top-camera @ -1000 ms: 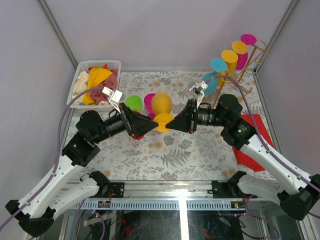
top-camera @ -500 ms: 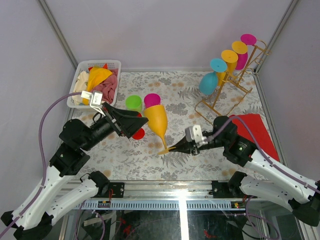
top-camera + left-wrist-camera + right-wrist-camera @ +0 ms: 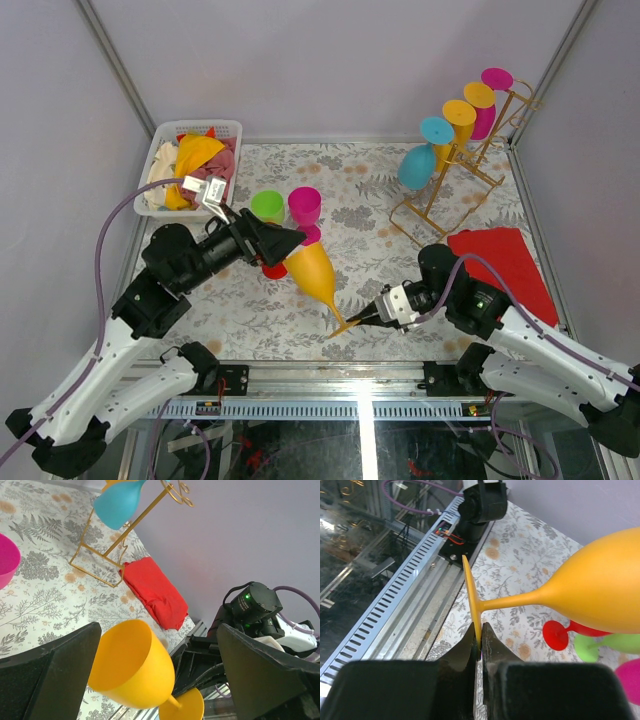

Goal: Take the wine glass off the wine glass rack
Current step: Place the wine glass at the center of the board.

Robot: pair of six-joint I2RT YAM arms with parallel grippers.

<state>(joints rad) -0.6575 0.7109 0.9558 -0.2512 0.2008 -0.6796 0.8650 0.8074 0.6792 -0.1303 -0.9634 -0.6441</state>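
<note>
While the right fingers [image 3: 465, 655] are pinching its foot disc edge-on, the orange glass [image 3: 312, 272] is hanging tilted over the table [image 3: 380, 200], near the middle and well apart from the rack [image 3: 145, 507]. Its smooth, opaque bowl is pointing up-left. The left fingers [image 3: 50, 675] are standing spread wide, with the bowl between them. Red [image 3: 275, 268], green [image 3: 266, 206] and magenta [image 3: 304, 205] glasses are crowding just behind. The foot is sitting near the front rail [image 3: 330, 372], and bare table is opening rightward toward the cloth [image 3: 500, 270].

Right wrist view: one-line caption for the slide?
Right claw shut on the foot rim of the orange wine glass, held sideways over the floral table.
</note>
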